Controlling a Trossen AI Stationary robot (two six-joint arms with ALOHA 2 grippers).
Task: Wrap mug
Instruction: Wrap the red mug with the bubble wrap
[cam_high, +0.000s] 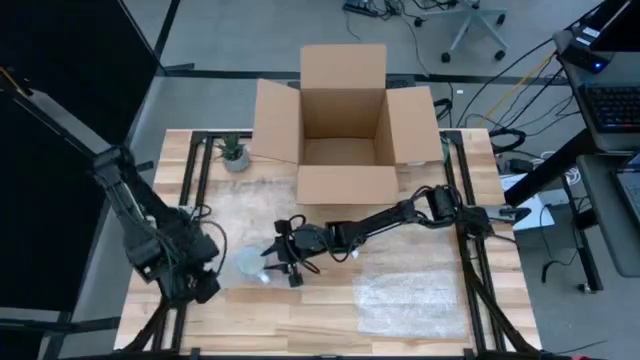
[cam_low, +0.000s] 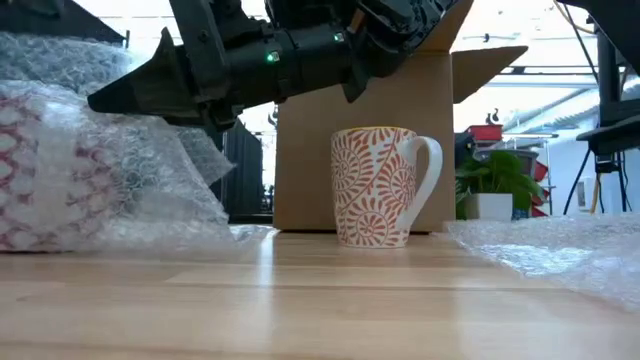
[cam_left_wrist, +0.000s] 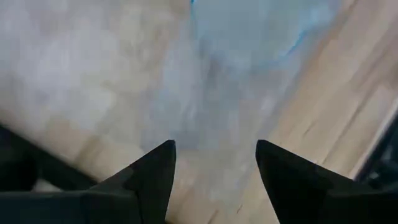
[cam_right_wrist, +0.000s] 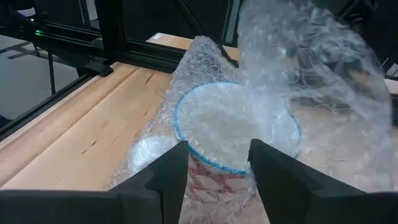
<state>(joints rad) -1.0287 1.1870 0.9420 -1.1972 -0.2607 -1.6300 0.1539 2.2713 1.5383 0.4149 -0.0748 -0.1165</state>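
A mug with a blue rim and red pattern (cam_right_wrist: 230, 134) lies loosely covered in clear bubble wrap (cam_right_wrist: 311, 68) left of the table's middle (cam_high: 250, 265), and shows in the low view at the left (cam_low: 50, 170). My right gripper (cam_right_wrist: 217, 168) is open just right of it (cam_high: 285, 268), fingers toward the mug's mouth. My left gripper (cam_left_wrist: 216, 162) is open over the wrap's left edge (cam_high: 205, 283). A second mug with an orange pattern (cam_low: 380, 185) stands upright in front of the box. My right gripper's open fingers (cam_right_wrist: 168, 180) stand on either side of the wrapped mug's lower rim (cam_right_wrist: 214, 167), slanting down from the table's right. I cannot tell whether they touch the wrap.
An open cardboard box (cam_high: 345, 130) stands at the far middle, with a small potted plant (cam_high: 233, 152) to its left. A flat sheet of bubble wrap (cam_high: 410, 295) lies near right. Black frame rails (cam_high: 195, 200) run along both table sides.
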